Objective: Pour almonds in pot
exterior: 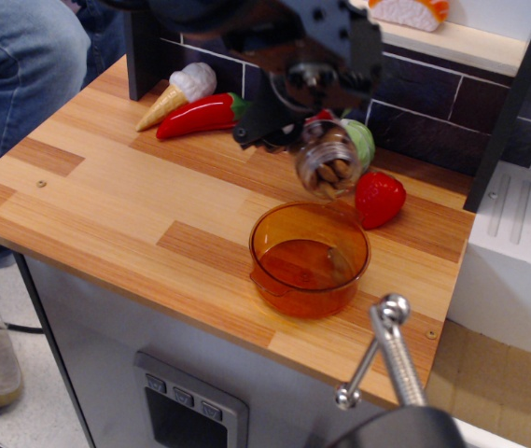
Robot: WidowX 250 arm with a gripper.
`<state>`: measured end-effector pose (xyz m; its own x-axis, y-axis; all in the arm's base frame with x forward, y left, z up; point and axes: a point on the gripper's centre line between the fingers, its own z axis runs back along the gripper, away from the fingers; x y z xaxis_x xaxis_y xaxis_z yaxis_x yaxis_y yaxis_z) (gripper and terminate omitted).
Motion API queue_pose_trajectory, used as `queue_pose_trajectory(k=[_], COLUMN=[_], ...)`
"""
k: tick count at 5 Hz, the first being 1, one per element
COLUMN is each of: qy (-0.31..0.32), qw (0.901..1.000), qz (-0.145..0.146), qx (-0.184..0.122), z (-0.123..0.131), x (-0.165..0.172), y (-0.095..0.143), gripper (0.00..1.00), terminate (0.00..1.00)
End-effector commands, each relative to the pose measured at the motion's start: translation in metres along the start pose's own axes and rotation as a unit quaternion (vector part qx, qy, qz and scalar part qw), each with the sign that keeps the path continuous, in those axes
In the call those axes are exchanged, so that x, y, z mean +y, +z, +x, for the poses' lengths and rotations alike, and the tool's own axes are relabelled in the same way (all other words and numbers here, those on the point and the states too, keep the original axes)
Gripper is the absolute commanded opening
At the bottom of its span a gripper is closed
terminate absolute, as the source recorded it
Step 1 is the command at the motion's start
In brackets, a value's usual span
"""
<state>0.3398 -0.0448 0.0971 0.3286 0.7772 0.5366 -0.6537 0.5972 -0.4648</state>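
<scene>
My gripper (316, 131) is shut on the small clear jar (328, 166) and holds it tipped mouth-down just above the far rim of the orange pot (309, 259). Brown almonds (328, 173) show through the jar's open mouth. A few almonds seem to lie at the right side of the pot's floor, hard to tell through the orange plastic. The pot stands on the wooden counter near its front right corner. The black arm hides the jar's label and part of the things behind it.
A green cabbage (363, 140) and a red strawberry (379, 198) lie behind the pot. A red pepper (197, 115) and an ice-cream cone (176, 93) lie at the back left. A metal handle (391, 350) juts up front right. A person's leg (13, 75) is at left.
</scene>
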Motion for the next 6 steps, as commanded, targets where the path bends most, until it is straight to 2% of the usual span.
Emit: queue_pose_trajectory(k=[1, 2, 3, 4, 5, 6], qy=[-0.006, -0.016, -0.017, -0.027, -0.028, -0.027], qw=[0.9965, 0.9925, 0.9944, 0.9948, 0.9967, 0.9989], qz=[-0.057, -0.081, -0.066, -0.066, -0.054, -0.036], qx=[-0.061, -0.090, -0.081, -0.072, -0.054, -0.008], z=[0.008, 0.009, 0.013, 0.011, 0.012, 0.013], x=[0.000, -0.001, -0.001, 0.000, 0.000, -0.001], y=[-0.001, 0.001, -0.005, -0.001, 0.001, 0.007], gripper=[0.00, 0.00, 0.00, 0.00, 0.00, 0.00], terminate=[0.00, 0.00, 0.00, 0.00, 0.00, 1.00])
